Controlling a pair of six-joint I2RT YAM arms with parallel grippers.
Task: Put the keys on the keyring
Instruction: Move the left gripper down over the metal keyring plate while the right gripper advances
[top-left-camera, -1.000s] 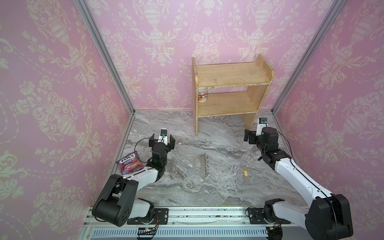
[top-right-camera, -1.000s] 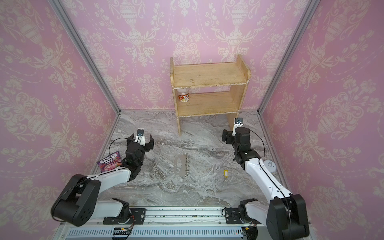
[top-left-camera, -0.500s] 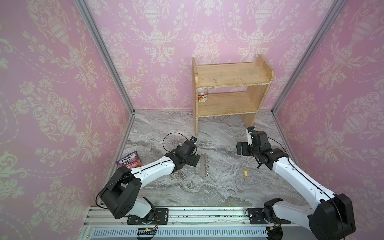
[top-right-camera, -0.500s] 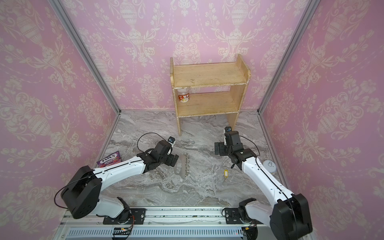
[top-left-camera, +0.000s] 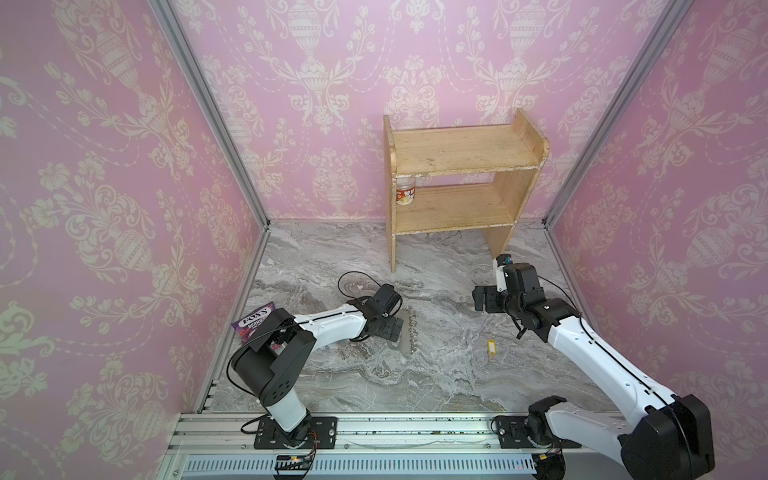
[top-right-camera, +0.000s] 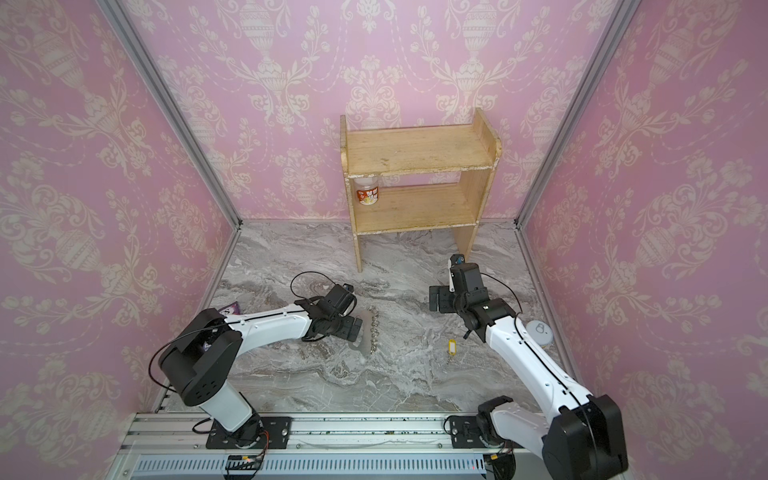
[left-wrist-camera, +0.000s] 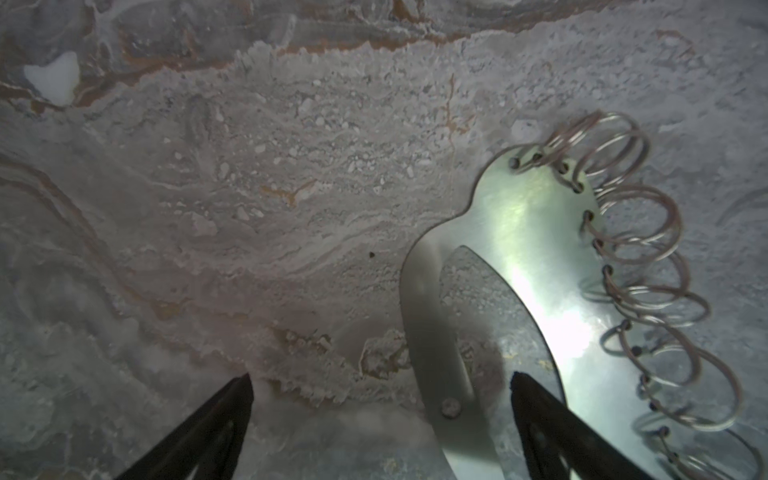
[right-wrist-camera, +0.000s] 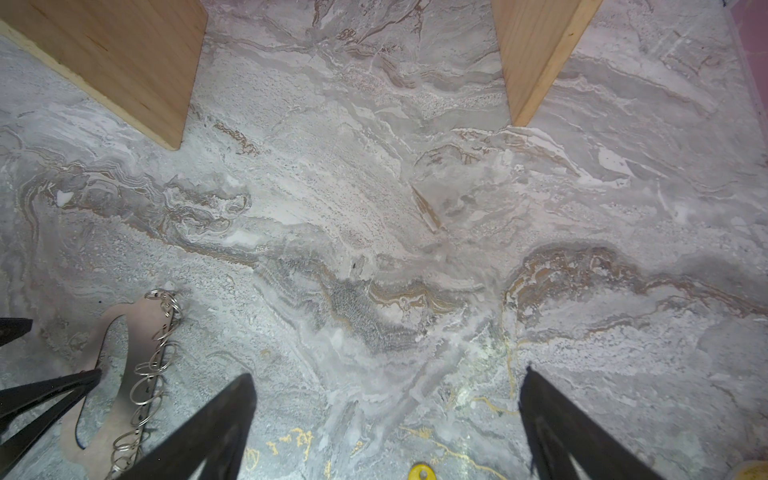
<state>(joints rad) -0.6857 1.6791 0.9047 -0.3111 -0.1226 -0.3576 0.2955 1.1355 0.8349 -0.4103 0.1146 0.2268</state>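
The keyring (top-left-camera: 404, 338) (top-right-camera: 367, 335), a flat silver plate with several wire rings along one edge, lies on the marble floor left of centre. My left gripper (top-left-camera: 390, 328) (top-right-camera: 351, 328) is open and low over its left side. In the left wrist view the keyring (left-wrist-camera: 528, 232) has its thin handle strip between the spread fingers of that gripper (left-wrist-camera: 381, 376). The keys (top-left-camera: 492, 347) (top-right-camera: 451, 347), with a yellow tag, lie alone to the right. My right gripper (top-left-camera: 484, 299) (top-right-camera: 438, 299) (right-wrist-camera: 386, 372) hangs open above the floor behind them; the tip of the keys' yellow tag (right-wrist-camera: 420, 471) shows.
A wooden shelf (top-left-camera: 461, 183) stands at the back wall with a small jar (top-left-camera: 405, 195) on its lower board. A purple candy bag (top-left-camera: 253, 322) lies by the left wall. A white round disc (top-right-camera: 540, 330) sits near the right wall.
The left arm swung from beside the candy bag rightwards to the keyring. The right arm moved frontwards and slightly left from by the shelf's right leg and turned toward the middle. Both grippers stayed open.
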